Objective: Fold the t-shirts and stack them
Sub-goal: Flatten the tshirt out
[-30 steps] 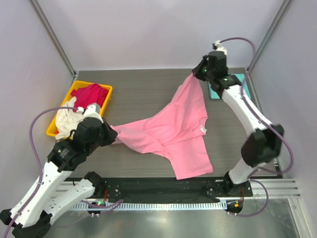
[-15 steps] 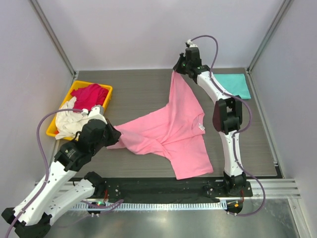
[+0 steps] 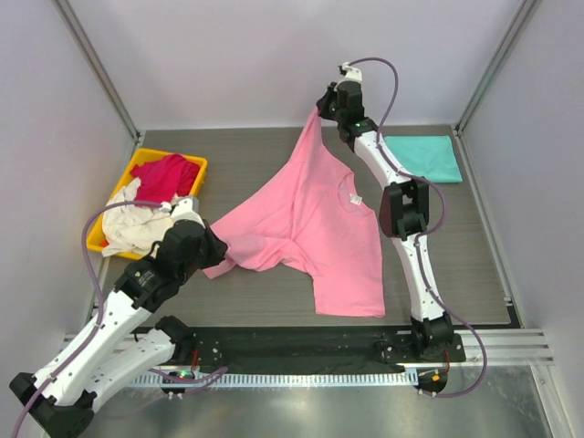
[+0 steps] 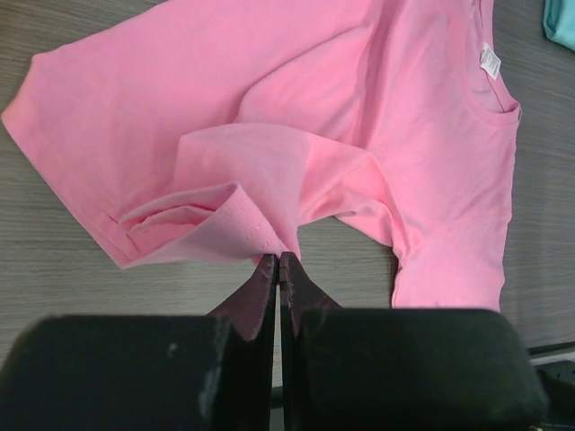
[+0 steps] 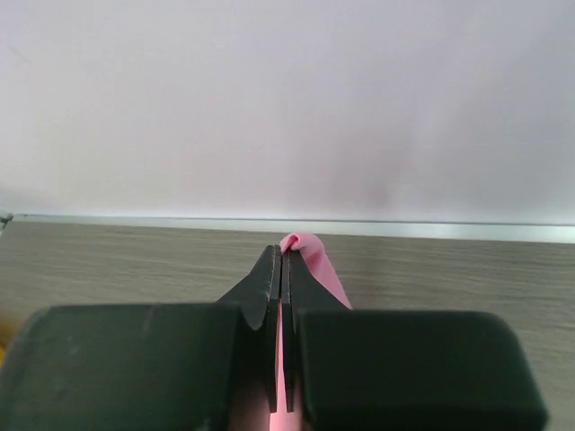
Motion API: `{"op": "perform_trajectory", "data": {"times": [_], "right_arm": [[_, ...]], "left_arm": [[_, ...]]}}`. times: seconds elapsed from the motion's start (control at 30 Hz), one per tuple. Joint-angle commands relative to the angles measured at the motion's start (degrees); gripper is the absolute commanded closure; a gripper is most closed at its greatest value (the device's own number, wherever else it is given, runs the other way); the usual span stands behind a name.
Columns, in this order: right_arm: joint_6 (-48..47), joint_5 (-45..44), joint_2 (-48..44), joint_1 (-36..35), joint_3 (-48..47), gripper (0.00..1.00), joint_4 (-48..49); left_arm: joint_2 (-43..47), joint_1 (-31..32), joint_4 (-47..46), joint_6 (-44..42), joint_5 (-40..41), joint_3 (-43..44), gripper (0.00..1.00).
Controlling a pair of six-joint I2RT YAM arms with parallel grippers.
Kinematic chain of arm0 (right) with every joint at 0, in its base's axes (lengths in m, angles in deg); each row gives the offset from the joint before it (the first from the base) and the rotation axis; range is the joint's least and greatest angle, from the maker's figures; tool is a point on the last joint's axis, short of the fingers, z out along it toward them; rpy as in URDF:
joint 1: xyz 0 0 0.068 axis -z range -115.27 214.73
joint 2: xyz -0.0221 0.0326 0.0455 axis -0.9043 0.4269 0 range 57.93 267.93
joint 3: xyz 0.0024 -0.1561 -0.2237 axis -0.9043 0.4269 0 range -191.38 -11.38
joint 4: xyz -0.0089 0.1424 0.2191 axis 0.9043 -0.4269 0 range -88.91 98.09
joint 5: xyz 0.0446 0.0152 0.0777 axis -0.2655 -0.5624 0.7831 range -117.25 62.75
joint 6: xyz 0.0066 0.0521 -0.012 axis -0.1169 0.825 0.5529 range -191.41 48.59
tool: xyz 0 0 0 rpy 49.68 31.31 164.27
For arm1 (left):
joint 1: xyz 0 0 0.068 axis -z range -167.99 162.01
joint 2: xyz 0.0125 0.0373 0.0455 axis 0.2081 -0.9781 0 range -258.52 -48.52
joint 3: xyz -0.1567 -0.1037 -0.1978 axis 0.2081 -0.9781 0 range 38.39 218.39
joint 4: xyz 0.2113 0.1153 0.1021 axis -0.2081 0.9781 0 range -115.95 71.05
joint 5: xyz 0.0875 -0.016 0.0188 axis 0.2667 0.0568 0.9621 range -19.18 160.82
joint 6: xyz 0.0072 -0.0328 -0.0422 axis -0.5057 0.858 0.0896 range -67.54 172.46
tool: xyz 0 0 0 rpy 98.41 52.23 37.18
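Seen from overhead, a light pink t-shirt [image 3: 319, 233] lies spread across the middle of a dark wood-grain surface [image 3: 237, 160], with its collar toward the right side. The left fingers [image 3: 215, 255] are clenched on a bunched edge at the shirt's left side, well above the surface. The right fingers [image 3: 321, 111] are clenched on another edge and hold it raised near the back wall, so the cloth climbs in a taut strip. The right arm runs along the shirt's right edge. At the left sits a yellow plastic bin [image 3: 199, 167] holding a crimson t-shirt [image 3: 166, 175] and a cream t-shirt [image 3: 123, 228] that spills over its near rim, just beside the left arm. A teal t-shirt [image 3: 422, 157] lies flat as a neat rectangle at the far right, apart from the pink one. The left wrist view shows closer detail: a doubled fold pinched at the fingertips, and the white neck label [image 4: 490, 60]. The right wrist view shows only a small pink tuck between shut fingers, the surface's far edge and the pale wall.
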Motion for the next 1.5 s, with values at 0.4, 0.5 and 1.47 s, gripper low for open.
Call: {"op": "perform_trajectory", "data": {"times": [0.4,0.5,1.47], "right_arm": [[9.6,-20.2,-25.1,0.1,18.5,0.32,-21.0],[17.9,-16.7,-36.2,0.2,30.9,0.33,-32.4],[43.9,4.4,-82.5,-4.8,109.8,0.57,-34.5]], "left_arm": [[-3.1,0.0,-9.5,0.3,-1.4,-1.9,1.0],[-2.6,0.0,-9.6,-1.3,-1.4,-1.2,1.0],[-0.9,0.0,-11.1,-1.7,-2.3,-4.8,1.0]]}}
